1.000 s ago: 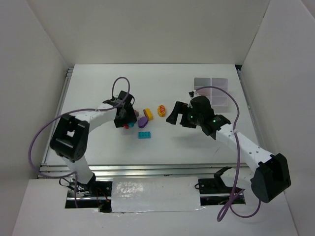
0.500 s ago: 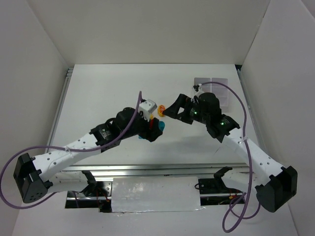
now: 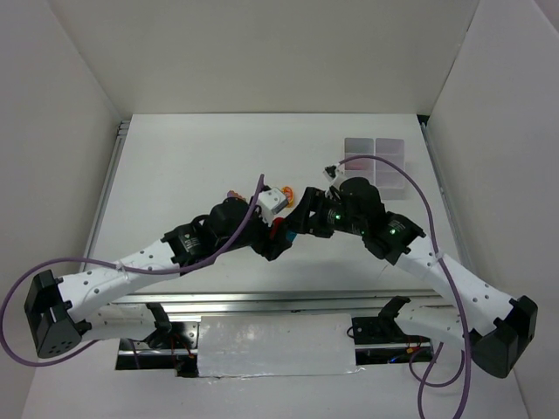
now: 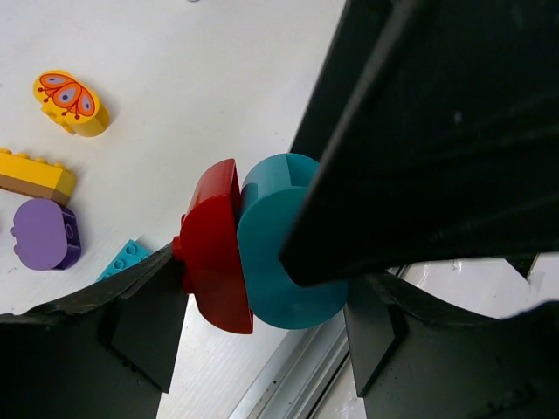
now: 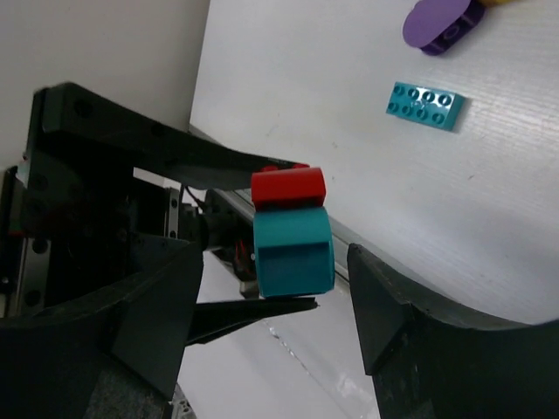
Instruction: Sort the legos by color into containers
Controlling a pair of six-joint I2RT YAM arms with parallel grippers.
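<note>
Right jaws nearer, left jaws pinching red-cyan legos [image 4: 266, 257]

Table [image 3: 175, 166]: white, flat, matte top.
Back wall [image 3: 262, 52], left wall [image 3: 52, 175], right wall [image 3: 507, 131]: plain white panels enclosing the table on three sides.
Rail [image 3: 262, 301]: silver metal, along the table's near edge.
Side rail [image 3: 109, 183]: silver metal, along the left edge.
Sheet [image 3: 275, 345]: white, slightly glossy, below the near rail.
</note>
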